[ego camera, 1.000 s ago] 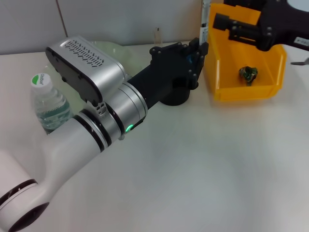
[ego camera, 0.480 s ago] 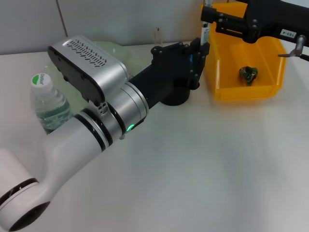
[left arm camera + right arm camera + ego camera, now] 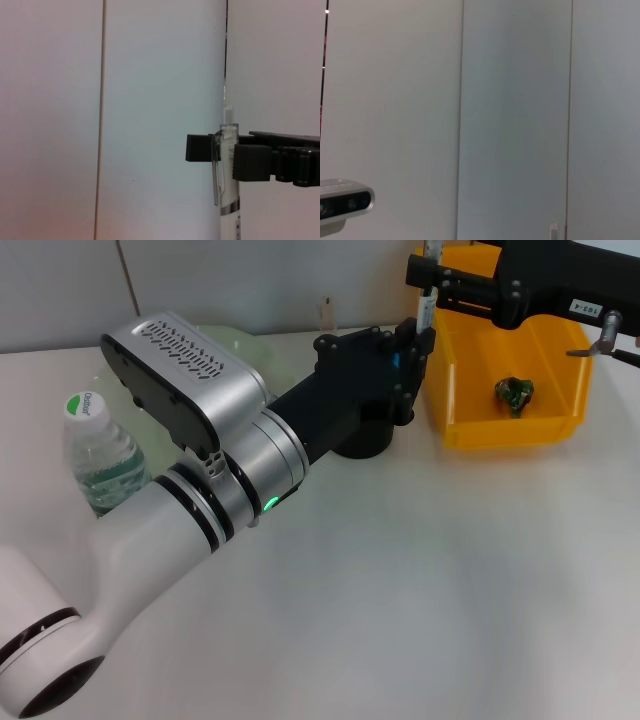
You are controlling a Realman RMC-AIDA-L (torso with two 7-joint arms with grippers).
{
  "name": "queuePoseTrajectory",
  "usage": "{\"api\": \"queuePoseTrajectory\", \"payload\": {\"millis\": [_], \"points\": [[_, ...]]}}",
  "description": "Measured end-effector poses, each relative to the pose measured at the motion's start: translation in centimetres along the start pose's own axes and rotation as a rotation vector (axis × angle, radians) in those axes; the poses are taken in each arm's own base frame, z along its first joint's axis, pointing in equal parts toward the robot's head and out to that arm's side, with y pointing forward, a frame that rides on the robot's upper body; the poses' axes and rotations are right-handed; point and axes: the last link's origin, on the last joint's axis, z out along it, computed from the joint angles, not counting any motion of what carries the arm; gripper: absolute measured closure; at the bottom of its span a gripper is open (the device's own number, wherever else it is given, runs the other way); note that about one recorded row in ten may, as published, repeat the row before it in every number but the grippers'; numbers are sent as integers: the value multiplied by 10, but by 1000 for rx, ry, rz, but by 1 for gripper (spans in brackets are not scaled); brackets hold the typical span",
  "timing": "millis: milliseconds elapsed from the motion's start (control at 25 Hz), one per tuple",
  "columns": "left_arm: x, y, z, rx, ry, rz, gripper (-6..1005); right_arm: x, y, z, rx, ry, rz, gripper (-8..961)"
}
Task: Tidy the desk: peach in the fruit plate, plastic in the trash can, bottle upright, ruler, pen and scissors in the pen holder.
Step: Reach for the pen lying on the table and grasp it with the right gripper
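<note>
Right pincer (image 3: 424,278) is still over the yellow plastic bin (image 3: 510,430), open beside the clear upright pen (image 3: 424,312) that the left pincer (image 3: 413,345) grips above the black cylindrical pen holder (image 3: 363,445), suggesting a handover before insertion.

Illumination is bright, even and diffuse, from overhead. Head view: the white table (image 3: 420,580) shows soft, faint shadows; the arm's silver housing (image 3: 185,365) at 10 o'clock carries mild highlights. Focus is fairly sharp in the head view, softer in the wrist views. Both wrist views show evenly lit wall panels; the left wrist view has a pinkish tint toward 9 o'clock.
</note>
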Motion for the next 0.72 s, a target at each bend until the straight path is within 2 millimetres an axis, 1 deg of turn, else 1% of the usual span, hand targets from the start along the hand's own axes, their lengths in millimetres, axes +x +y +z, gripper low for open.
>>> {"api": "queuePoseTrajectory", "payload": {"millis": [440, 720], "points": [[-1, -1, 0, -1, -3, 6, 872, 2, 2, 3, -12, 6, 3, 303], [-1, -1, 0, -2, -3, 7, 872, 3, 1, 3, -7, 3, 4, 452]]}}
